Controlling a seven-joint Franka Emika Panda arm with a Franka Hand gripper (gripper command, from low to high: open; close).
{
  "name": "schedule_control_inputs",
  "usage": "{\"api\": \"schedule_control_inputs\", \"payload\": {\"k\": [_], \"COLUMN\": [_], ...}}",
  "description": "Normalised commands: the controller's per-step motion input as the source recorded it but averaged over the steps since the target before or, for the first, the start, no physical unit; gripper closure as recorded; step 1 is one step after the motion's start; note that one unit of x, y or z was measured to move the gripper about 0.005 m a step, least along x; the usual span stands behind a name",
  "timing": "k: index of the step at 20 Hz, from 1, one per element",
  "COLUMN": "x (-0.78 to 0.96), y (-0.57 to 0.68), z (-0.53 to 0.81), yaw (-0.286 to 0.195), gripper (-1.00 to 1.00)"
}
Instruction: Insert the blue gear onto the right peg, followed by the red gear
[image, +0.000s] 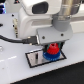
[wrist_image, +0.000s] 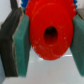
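Note:
The red gear (wrist_image: 50, 32) fills the wrist view, its dark centre hole facing the camera. It sits between the teal pads (wrist_image: 21, 47) of my gripper (wrist_image: 50, 46), which is shut on it from both sides. In the exterior view the red gear (image: 51, 48) is directly on top of the blue gear (image: 50, 56), under my gripper (image: 51, 46). Both gears are over the exterior view's right end of the black-bordered grey plate (image: 34, 60). The right peg is hidden beneath the gears. Slivers of blue show behind the red gear's rim in the wrist view.
The plate lies on a white table (image: 15, 70). A black cable (image: 15, 39) runs in from the exterior view's left toward the wrist. The arm's white body (image: 35, 20) looms over the back of the scene.

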Motion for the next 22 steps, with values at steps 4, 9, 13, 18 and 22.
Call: {"api": "schedule_control_inputs", "payload": {"k": [4,9,13,18,22], "x": [0.05,-0.01,0.0,0.01,0.0], "y": [0.01,0.01,0.02,0.06,0.16], "z": [-0.35,-0.15,0.08,0.28,0.67], "yaw": [0.0,0.0,0.0,0.0,0.0], "gripper": [1.0,-1.0,-1.0,-1.0,-1.0]}}
